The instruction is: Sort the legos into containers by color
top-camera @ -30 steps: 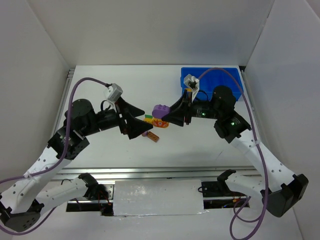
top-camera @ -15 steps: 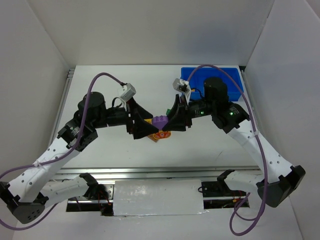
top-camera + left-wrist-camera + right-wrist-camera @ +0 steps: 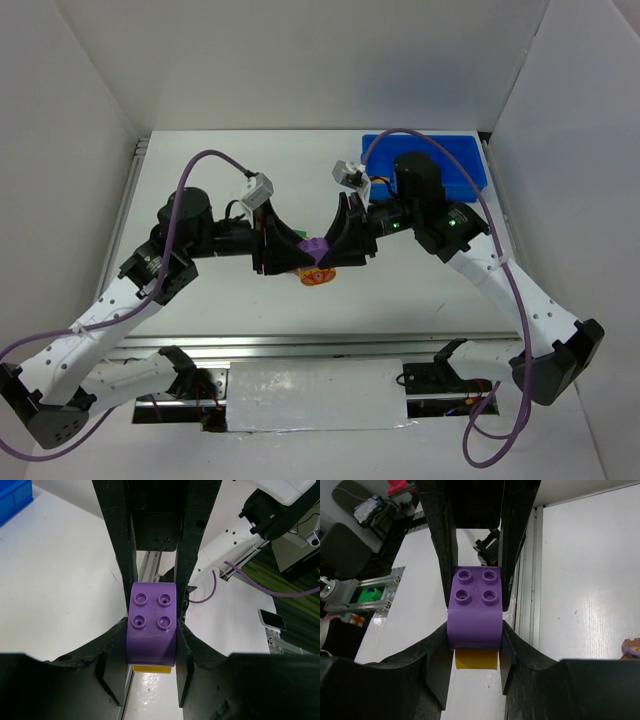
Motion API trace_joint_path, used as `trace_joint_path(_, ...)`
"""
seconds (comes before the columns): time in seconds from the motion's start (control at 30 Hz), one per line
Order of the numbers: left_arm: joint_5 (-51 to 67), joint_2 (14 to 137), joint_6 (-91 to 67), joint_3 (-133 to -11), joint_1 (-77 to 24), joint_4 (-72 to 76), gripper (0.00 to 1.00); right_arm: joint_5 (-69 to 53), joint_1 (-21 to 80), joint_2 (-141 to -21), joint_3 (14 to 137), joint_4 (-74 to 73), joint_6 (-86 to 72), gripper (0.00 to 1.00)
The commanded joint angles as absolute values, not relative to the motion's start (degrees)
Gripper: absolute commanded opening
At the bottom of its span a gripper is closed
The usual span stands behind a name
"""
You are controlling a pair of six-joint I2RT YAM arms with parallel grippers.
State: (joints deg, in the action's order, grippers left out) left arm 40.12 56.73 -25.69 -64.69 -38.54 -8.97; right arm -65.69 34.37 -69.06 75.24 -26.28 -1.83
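A purple brick with four studs hangs above the table's middle, a yellow brick stuck under it. My left gripper comes in from the left and is shut on the purple brick. From the right, my right gripper is shut on the same purple brick, and the yellow brick shows below it. The two grippers meet nose to nose. A brown-orange brick lies on the table just under them. The blue tray of containers stands at the back right.
White walls close in the table on the left, back and right. A metal rail runs along the near edge. The brown-orange brick also shows at the right wrist view's right edge. A corner of the blue tray appears in the left wrist view.
The right gripper carried the purple brick leftward and the left arm came in to meet it. The left gripper went from open to shut on the purple brick.
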Motion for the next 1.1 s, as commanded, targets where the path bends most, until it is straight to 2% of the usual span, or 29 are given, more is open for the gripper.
trace_joint_path(0.0, 42.6, 54.8, -25.8, -64.4, -38.4, -4.8, 0.21, -67.3, 34.8, -69.4, 77.7, -26.3, -1.2, 0.04)
trace_joint_path(0.03, 42.8, 54.9, -25.8, -64.5, -38.5, -5.0, 0.15, -67.4, 34.8, -69.3, 77.3, -24.9, -2.0, 0.08)
trace_joint_path(0.07, 42.9, 55.1, -25.9, -64.5, -38.5, -5.0, 0.03, -67.7, 34.9, -69.1, 76.9, -24.2, -2.4, 0.10)
trace_joint_path(0.1, 43.2, 55.3, -26.1, -64.5, -38.5, -4.8, 0.00, -67.8, 34.9, -68.7, 76.7, -23.6, -2.6, 0.28)
trace_joint_path(0.13, 43.0, 55.4, -26.7, -64.3, -38.4, -4.6, 0.00, -67.8, 34.9, -68.5, 76.6, -22.2, -3.2, 0.52)
trace_joint_path(0.23, 41.8, 54.8, -28.2, -63.5, -38.4, -2.7, 0.00, -67.2, 34.7, -67.9, 74.8, -18.6, -5.1, 0.85)
trace_joint_path(0.27, 41.1, 54.5, -28.6, -63.5, -38.5, -2.0, 0.00, -66.4, 34.6, -67.9, 74.0, -18.1, -5.4, 0.98)
trace_joint_path(0.4, 35.9, 54.5, -31.0, -64.3, -38.4, -1.8, 0.00, -61.0, 33.7, -67.9, 70.8, -13.6, -10.3, 1.00)
trace_joint_path(0.5, 30.6, 55.4, -33.7, -65.4, -38.4, -0.5, 0.00, -55.5, 31.0, -64.8, 64.5, -1.4, -20.6, 1.00)
trace_joint_path(0.53, 28.3, 55.5, -35.0, -65.3, -38.4, -0.5, 0.00, -52.8, 30.3, -62.6, 62.6, 6.9, -24.0, 1.00)
trace_joint_path(0.63, 22.8, 54.2, -39.1, -62.9, -38.4, 4.8, 0.00, -51.0, 28.7, -59.2, 53.6, 23.6, -34.1, 1.00)
trace_joint_path(0.73, 16.6, 52.6, -43.7, -58.5, -38.4, 11.8, 0.00, -51.8, 28.6, -57.0, 49.2, 32.5, -40.7, 1.00)
trace_joint_path(0.93, 25.6, 57.6, -50.6, -57.7, -38.4, 24.4, 0.00, -51.4, 28.1, -57.7, 48.5, 40.7, -47.6, 0.99)
trace_joint_path(1.03, 27.3, 58.4, -53.2, -55.7, -38.4, 28.6, 0.00, -52.9, 27.5, -58.2, 49.5, 41.0, -49.0, 0.93)
trace_joint_path(1.07, 27.0, 57.8, -53.3, -55.1, -38.4, 30.0, 0.00, -53.3, 27.5, -58.4, 50.5, 40.5, -49.0, 0.84)
